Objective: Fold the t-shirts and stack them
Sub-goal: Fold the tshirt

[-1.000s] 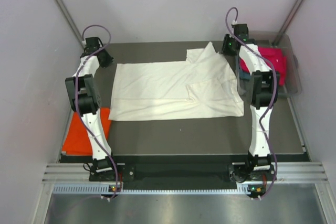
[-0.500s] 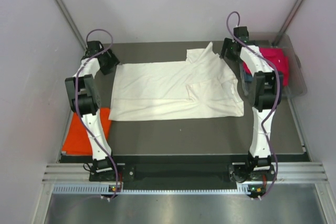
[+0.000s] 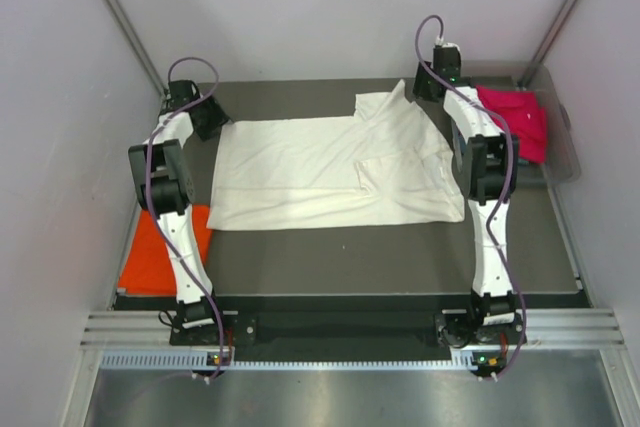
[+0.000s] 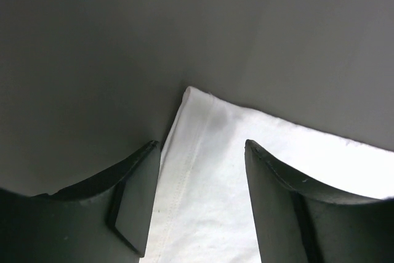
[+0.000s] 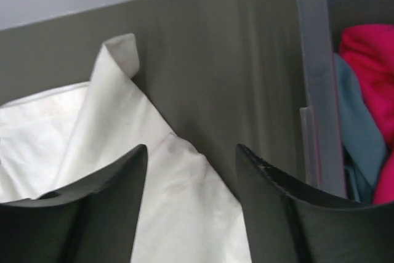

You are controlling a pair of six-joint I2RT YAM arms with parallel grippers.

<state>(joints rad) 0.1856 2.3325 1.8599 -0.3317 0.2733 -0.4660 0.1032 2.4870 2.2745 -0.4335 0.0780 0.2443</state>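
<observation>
The large cream-white cloth t-shirt (image 3: 330, 172) lies spread across the dark tabletop's (image 3: 400, 257) far half, its long axis running left to right. The left gripper (image 4: 201, 144) hangs over its far-left corner and the right gripper (image 5: 191, 147) over its far-right edge, both with jaws apart and empty.

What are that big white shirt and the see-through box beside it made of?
The cream-white t-shirt looks like soft matte knit cloth, perhaps cotton: it creases and folds, with a stitched hem along its edge. The bin seems rigid clear plastic, slightly glossy: its wall is see-through with a straight moulded rim.
</observation>
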